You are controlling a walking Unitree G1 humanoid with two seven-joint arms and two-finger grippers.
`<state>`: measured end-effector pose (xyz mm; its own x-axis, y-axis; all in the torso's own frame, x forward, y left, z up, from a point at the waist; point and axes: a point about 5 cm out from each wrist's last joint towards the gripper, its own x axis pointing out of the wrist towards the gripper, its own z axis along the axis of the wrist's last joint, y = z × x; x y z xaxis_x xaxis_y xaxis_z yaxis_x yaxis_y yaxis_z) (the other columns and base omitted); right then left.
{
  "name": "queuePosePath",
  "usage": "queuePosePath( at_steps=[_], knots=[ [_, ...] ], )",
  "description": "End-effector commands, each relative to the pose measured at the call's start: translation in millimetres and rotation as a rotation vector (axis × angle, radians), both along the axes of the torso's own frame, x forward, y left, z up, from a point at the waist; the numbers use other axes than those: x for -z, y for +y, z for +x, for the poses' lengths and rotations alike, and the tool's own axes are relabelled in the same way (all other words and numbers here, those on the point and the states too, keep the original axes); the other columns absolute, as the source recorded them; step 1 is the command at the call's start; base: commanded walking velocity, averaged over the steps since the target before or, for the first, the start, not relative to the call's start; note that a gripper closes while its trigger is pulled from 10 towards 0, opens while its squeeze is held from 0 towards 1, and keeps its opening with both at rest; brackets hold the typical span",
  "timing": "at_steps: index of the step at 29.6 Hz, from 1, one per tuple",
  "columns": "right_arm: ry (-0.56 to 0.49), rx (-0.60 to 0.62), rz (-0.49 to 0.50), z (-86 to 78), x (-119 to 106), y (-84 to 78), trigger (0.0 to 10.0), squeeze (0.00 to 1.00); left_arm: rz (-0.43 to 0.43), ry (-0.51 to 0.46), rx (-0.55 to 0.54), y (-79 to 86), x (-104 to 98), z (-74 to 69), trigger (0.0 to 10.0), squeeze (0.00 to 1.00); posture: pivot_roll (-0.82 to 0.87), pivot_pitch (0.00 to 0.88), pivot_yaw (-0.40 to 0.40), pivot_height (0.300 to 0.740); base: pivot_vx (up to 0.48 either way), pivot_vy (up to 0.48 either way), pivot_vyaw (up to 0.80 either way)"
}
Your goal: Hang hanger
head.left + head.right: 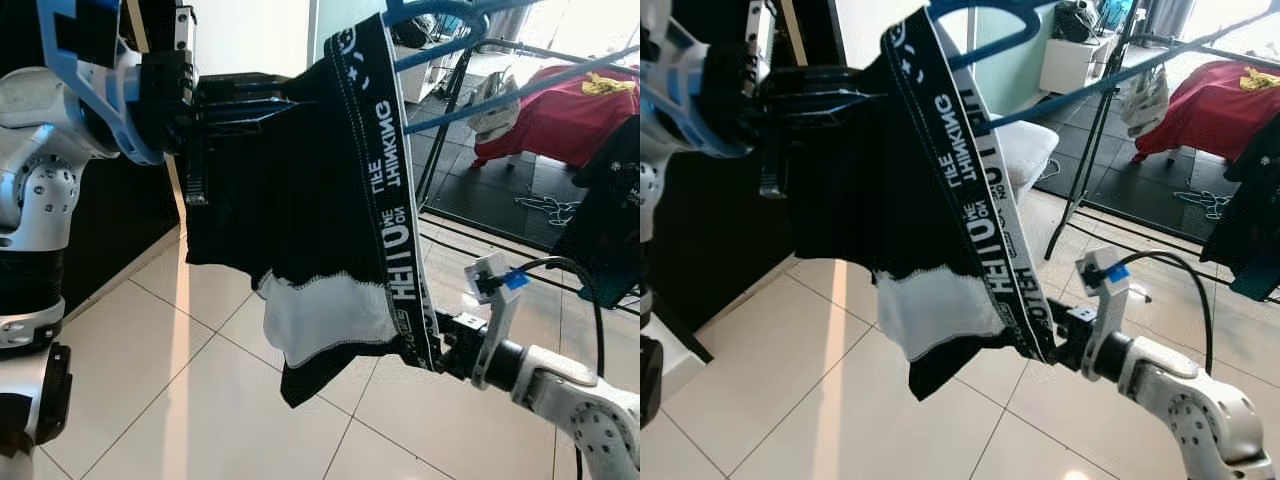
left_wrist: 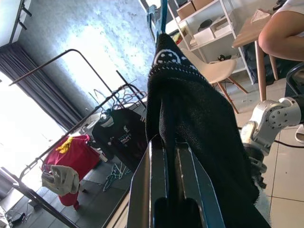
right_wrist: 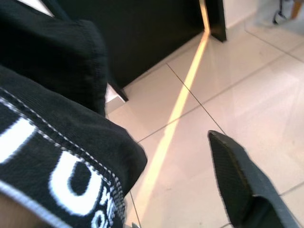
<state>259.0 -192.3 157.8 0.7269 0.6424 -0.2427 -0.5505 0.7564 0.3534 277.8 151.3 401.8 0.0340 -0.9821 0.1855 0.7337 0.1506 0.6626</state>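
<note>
Black boxer briefs (image 1: 300,200), with a white panel at the crotch and a lettered black waistband (image 1: 385,190), hang closest to the head camera and cover its middle. They are draped on a blue hanger (image 1: 450,40), whose arms run up and to the right from the top of the waistband.

High on the left, the left gripper (image 1: 215,105) holds the garment side-on; in its wrist view the two fingers (image 2: 142,190) stand nearly together with a fold of black cloth pinched between them. Low on the right, the right gripper (image 1: 437,340) sits at the bottom end of the waistband, touching it. One dark finger (image 3: 242,185) shows apart from the cloth in the right wrist view, with the waistband just beside it; whether the band is actually clamped cannot be told.

Below the briefs lies pale tiled floor (image 1: 200,400), bare from the robot out to the right. A black cabinet front (image 1: 120,220) closes the left side, its foot edge meeting the tiles.

Behind and right, a dark metal drying rack (image 1: 450,120) stands on spread legs, its rail crossing past the hanger's arms. A pale cloth (image 1: 495,115) hangs on it, a red cloth is draped over furniture behind it, and a black T-shirt (image 2: 118,135) hangs nearby. A person's bare leg is beside a wooden table by a chair (image 2: 218,73).
</note>
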Motion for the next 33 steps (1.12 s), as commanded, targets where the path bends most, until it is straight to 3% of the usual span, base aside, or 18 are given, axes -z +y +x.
queuePosePath(
  at_steps=[1,2,4,16,18,21,26,28,30,33],
  knots=[
    [0.015,0.031,-0.011,2.8,1,-2.6,0.0,0.00,-0.023,-0.023,0.008,-0.3,-5,-2.6,10.0,0.00,-0.02,0.033,-0.043,0.740,0.000,0.000,0.00],
    [-0.008,0.113,0.013,11.2,-2,-10.5,0.0,0.00,-0.002,-0.021,-0.026,-2.4,1,1.6,10.0,0.00,-0.02,0.032,-0.044,0.740,0.000,0.000,0.00],
    [-0.037,0.165,0.053,16.8,-10,-16.7,0.0,0.00,0.026,-0.018,-0.060,-4.6,9,6.9,10.0,0.00,-0.02,0.031,-0.044,0.740,0.000,0.000,0.00],
    [-0.089,0.237,0.161,25.4,-26,-25.5,0.0,0.00,0.078,0.008,-0.151,-8.1,34,21.9,10.0,0.00,-0.02,0.036,-0.044,0.740,0.000,0.000,0.00],
    [-0.117,0.315,0.230,28.2,-36,-42.7,0.0,0.00,0.121,0.033,-0.250,-0.7,55,35.2,10.0,0.00,-0.02,0.042,-0.042,0.740,0.000,0.000,0.00],
    [-0.123,0.355,0.253,29.4,-40,-50.8,0.0,0.00,0.131,0.047,-0.282,2.8,62,39.1,10.0,0.00,-0.02,0.042,-0.042,0.740,0.000,0.000,0.00],
    [-0.159,0.463,0.317,32.1,-52,-72.0,0.0,0.00,0.099,0.084,-0.369,15.8,73,48.1,10.0,0.00,-0.02,0.048,-0.040,0.740,0.000,0.000,0.00],
    [-0.206,0.548,0.387,33.5,-63,-90.3,0.0,0.00,0.073,0.135,-0.425,27.8,86,53.8,10.0,0.00,-0.02,0.051,-0.039,0.740,0.000,0.000,0.00],
    [-0.206,0.548,0.387,33.5,-63,-90.3,0.0,0.00,0.073,0.135,-0.425,27.8,86,53.8,10.0,0.00,-0.02,0.051,-0.039,0.740,0.000,0.000,0.00],
    [-0.230,0.628,0.433,34.8,-68,-103.9,0.0,0.00,0.028,0.195,-0.388,31.2,96,49.2,10.0,0.00,-0.02,0.055,-0.039,0.740,0.000,0.000,0.00]
  ],
)
